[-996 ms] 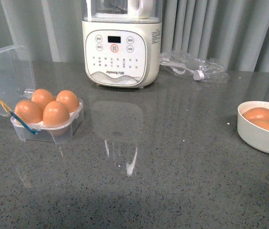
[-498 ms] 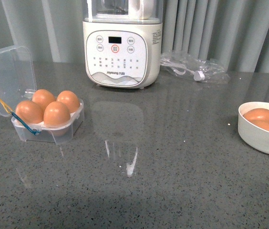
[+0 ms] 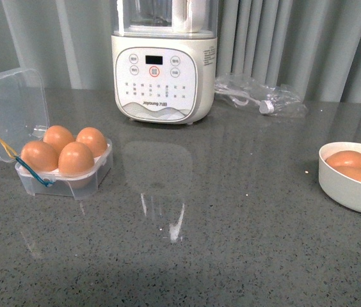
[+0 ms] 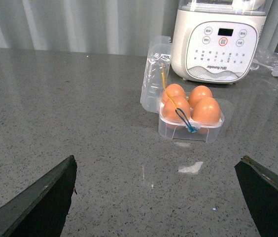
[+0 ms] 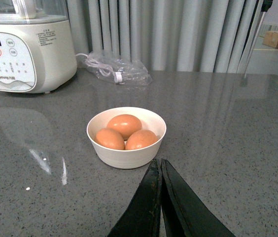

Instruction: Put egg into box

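Observation:
The box (image 3: 65, 171), a clear plastic egg case, stands at the table's left with its lid (image 3: 11, 109) hinged open. Brown eggs (image 3: 76, 158) fill all its cells. In the left wrist view the box (image 4: 191, 129) lies well ahead of my open left gripper (image 4: 157, 160), which holds nothing. Three more brown eggs, the nearest-to-top egg (image 5: 124, 124) among them, lie in a round white bowl (image 5: 124, 155) just ahead of my right gripper (image 5: 159, 162). That gripper is shut and empty, its tip a short way from the bowl's wall. Neither gripper shows in the front view.
A cream kitchen machine (image 3: 163, 70) stands at the back centre, with a clear bag holding a cable (image 3: 260, 96) to its right. The bowl (image 3: 344, 188) sits at the front view's right edge. Grey curtains hang behind.
The whole front view has shifted a little, so everything sits slightly lower in the picture. No object on the table has moved relative to the others.

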